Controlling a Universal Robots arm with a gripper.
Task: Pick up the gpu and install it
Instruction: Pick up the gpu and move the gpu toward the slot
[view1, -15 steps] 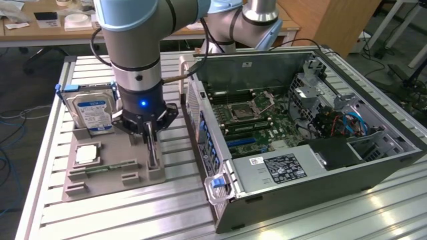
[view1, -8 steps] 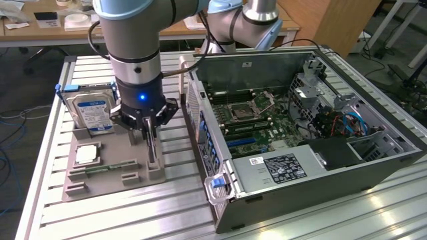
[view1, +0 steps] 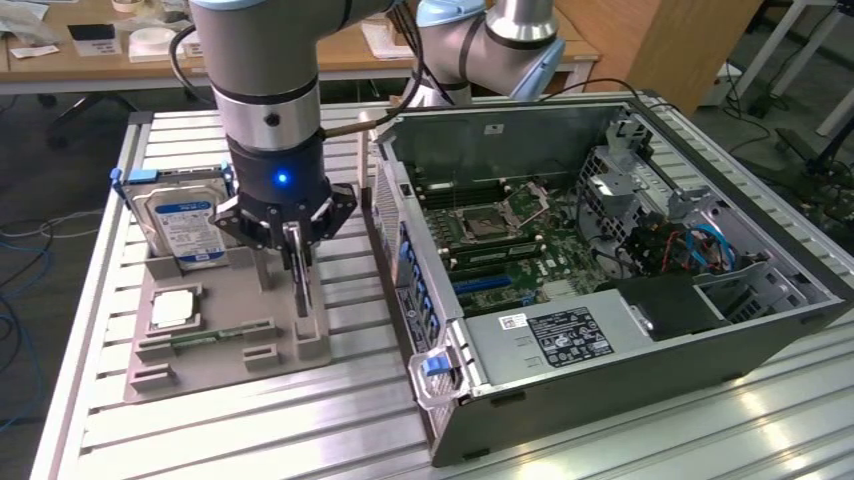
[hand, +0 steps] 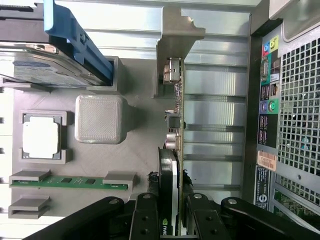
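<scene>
The gpu (view1: 303, 295) stands on edge in a slot of the grey holder tray (view1: 227, 300), to the exterior view's left of the open computer case (view1: 601, 250). In the wrist view the gpu (hand: 176, 115) is a thin card with a green board edge, its pale bracket end resting in the grey holder and its black fan side near the fingers. My gripper (view1: 296, 255) comes straight down on it. The black fingers (hand: 145, 220) press both faces of the card, so the gripper (hand: 171, 207) is shut on it. The card still sits in the holder.
The tray also holds a hard drive (view1: 187, 215) with a blue-white label, a square processor chip (view1: 174, 308) and a green memory stick (view1: 200, 338). The case lies open with its motherboard (view1: 494, 230) exposed; its perforated rear wall (hand: 295, 100) stands close beside the tray.
</scene>
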